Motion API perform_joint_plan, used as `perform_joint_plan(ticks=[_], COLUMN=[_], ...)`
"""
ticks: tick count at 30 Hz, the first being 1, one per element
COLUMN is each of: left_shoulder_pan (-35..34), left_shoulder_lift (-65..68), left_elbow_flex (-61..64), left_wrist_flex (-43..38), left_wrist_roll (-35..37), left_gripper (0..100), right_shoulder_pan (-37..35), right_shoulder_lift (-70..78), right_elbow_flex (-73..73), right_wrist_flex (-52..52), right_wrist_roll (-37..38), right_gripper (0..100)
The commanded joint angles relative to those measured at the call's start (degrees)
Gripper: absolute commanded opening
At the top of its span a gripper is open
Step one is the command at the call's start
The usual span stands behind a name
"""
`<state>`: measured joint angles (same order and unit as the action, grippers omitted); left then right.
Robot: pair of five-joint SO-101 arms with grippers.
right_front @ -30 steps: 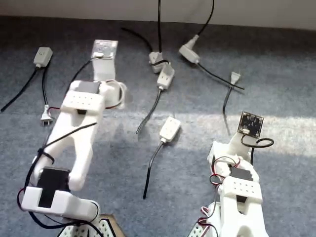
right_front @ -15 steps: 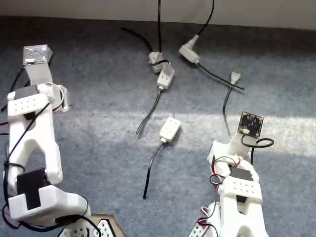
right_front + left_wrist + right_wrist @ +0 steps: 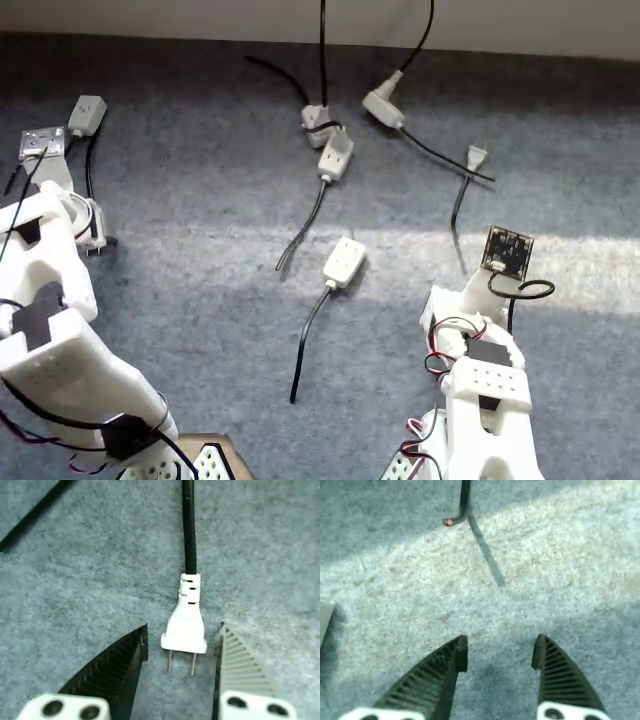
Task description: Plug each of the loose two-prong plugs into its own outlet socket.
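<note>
A white two-prong plug [image 3: 185, 629] on a black cord lies on the grey carpet, prongs toward the camera. My left gripper [image 3: 181, 642] is open around it, the black finger [image 3: 125, 657] on one side and the grey finger [image 3: 240, 662] on the other, neither touching. In the high view the left arm [image 3: 50, 260] stands at the far left, close to a grey-white outlet socket [image 3: 87, 113]. My right gripper [image 3: 499, 652] is open over bare carpet, near the cut end of a black cord [image 3: 449, 522]. More sockets [image 3: 343, 262] [image 3: 335, 153] and plugs [image 3: 383, 107] [image 3: 476, 156] lie mid-table.
The right arm [image 3: 485, 380] stands at the front right, its wrist camera board [image 3: 508, 252] facing up. Black cords run from the back edge across the middle of the carpet. Another plug [image 3: 316, 120] lies beside the back socket.
The left arm has swung from the middle back to the far left and now stands over the plug there. The right arm has not moved.
</note>
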<state>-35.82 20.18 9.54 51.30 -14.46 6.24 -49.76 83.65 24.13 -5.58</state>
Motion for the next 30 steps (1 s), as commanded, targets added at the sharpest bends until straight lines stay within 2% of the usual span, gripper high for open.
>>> perform_joint_plan(ticks=[1,7,12,24,30], left_shoulder_pan=[1.8,3.47,4.0,5.05,5.23], left_shoulder_lift=[0.22,0.75,1.1,11.56,10.24], left_elbow_flex=[-2.95,-3.38,-3.12,-7.52,-9.1], left_wrist_flex=[-1.05,-4.04,-4.66,-4.31,0.79], left_wrist_roll=[-0.79,-0.7,-0.79,-0.7,-0.97], left_gripper=[20,20,20,19,4], right_shoulder_pan=[-0.75,-3.3,-3.3,-3.3,-3.3], right_shoulder_lift=[-0.4,-0.66,-0.66,-0.75,-0.75], right_elbow_flex=[-0.4,-0.22,-0.22,-0.22,-0.22], right_wrist_flex=[-0.84,-0.84,-0.84,-0.75,-0.84], right_wrist_roll=[-0.26,3.69,3.69,3.69,3.78], right_gripper=[22.0,22.0,22.0,22.0,22.0])
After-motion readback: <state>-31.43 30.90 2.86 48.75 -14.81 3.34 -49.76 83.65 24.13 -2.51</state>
